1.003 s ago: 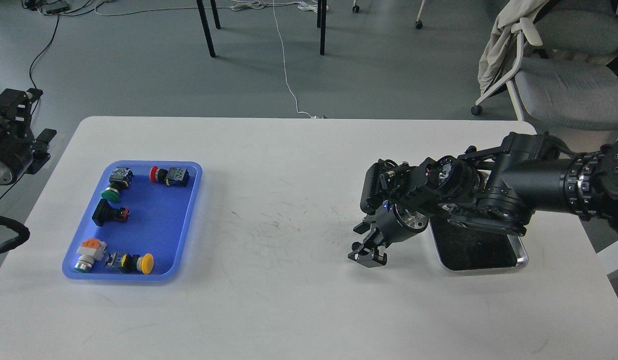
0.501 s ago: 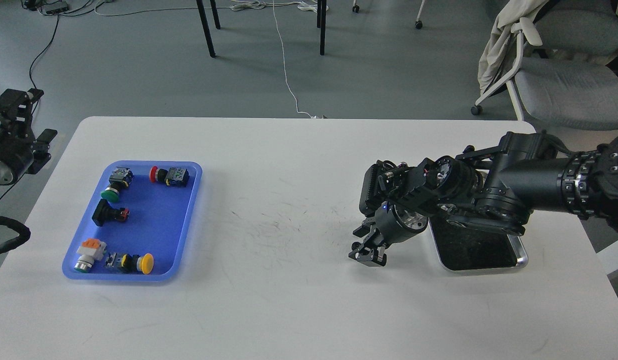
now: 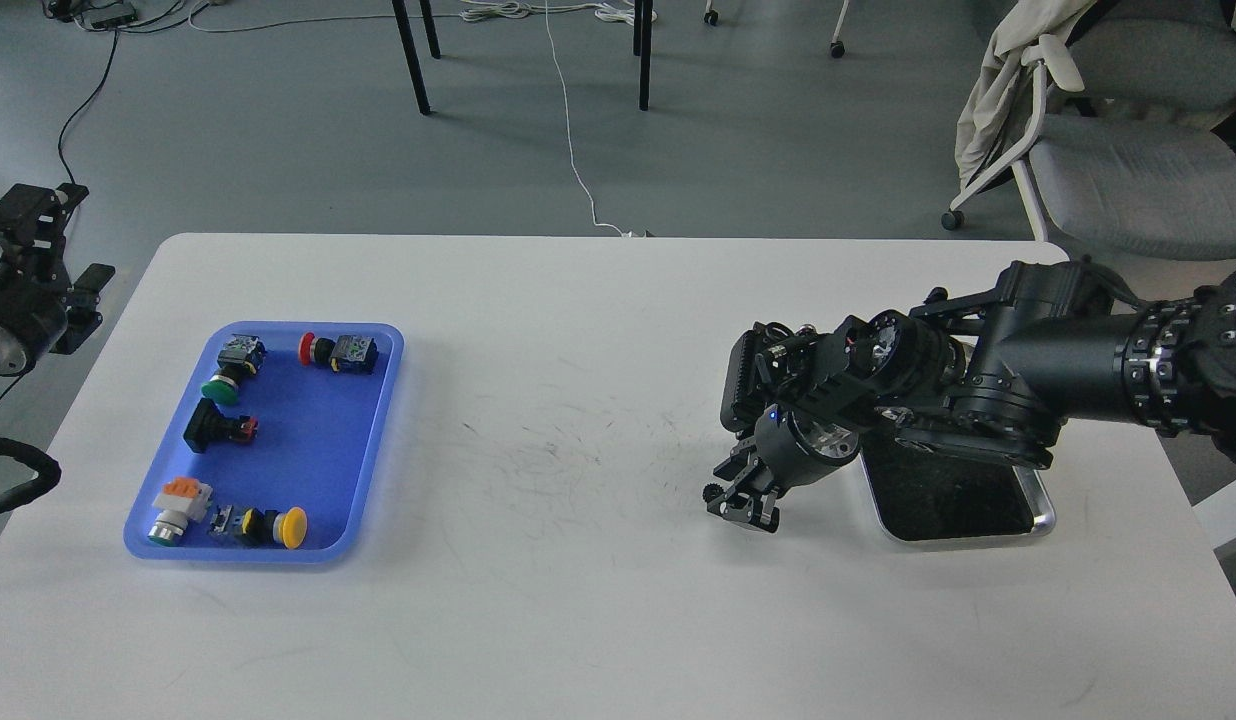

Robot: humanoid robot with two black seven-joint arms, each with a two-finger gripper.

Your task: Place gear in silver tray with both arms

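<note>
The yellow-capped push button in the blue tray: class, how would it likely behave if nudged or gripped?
The yellow-capped push button lies on its side in the blue tray; its round cap suggests it may roll in an arc if nudged. It looks like rigid plastic, so probably stiff under grip. The smooth cap may slip; its blocky dark body probably offers a steadier hold.

The right arm (image 3: pixel 1028 380) covers the far part of the silver tray (image 3: pixel 978 515) near the bench's right edge. The right gripper (image 3: pixel 743 500) appears dark; its jaws cannot be separated. The left gripper (image 3: pixel 23 215) is small beyond the bench's left edge, state indeterminate.
</note>
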